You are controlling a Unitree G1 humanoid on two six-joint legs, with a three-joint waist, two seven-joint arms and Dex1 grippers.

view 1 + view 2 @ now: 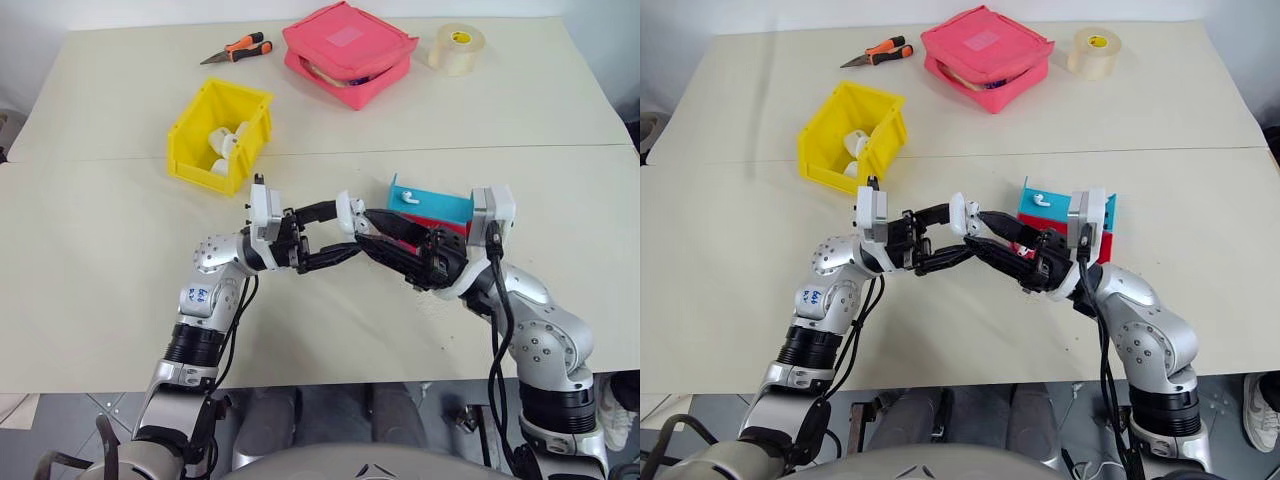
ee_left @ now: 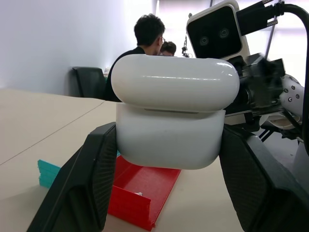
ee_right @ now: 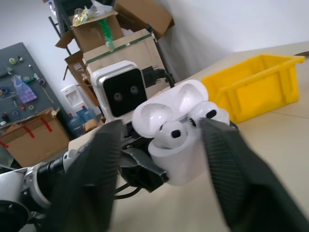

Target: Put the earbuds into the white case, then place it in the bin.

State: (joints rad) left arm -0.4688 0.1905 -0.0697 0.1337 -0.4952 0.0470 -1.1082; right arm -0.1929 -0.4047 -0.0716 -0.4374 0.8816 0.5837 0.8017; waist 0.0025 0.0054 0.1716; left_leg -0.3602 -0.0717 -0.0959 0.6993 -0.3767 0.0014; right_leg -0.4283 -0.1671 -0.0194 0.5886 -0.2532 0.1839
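The white case [image 2: 174, 113] hangs in the air above the near middle of the table [image 1: 100, 300], pinched by its lower half between the 2 fingers of the left gripper [image 1: 345, 235], which is held well open by its width. Its lid stands tipped back, and the right wrist view shows 2 earbuds [image 3: 190, 123] sitting in their wells with their round heads up. The left arm holds the case out sideways, probably so the other arm can work on its open top. The right gripper [image 1: 375, 222] faces it from the opposite side, its fingers spread to either side of the case and gripping nothing; it looks placed to press the lid down next. Another earbud [image 1: 407, 197] lies on the blue part of a red-and-blue tray [image 1: 440, 207] just beyond the right arm. The yellow bin [image 1: 190, 140] sits toward the table's far left with white items inside. Pliers [image 1: 238, 49], a pink pouch [image 1: 348, 52] and a tape roll [image 1: 457, 48] line the far edge.
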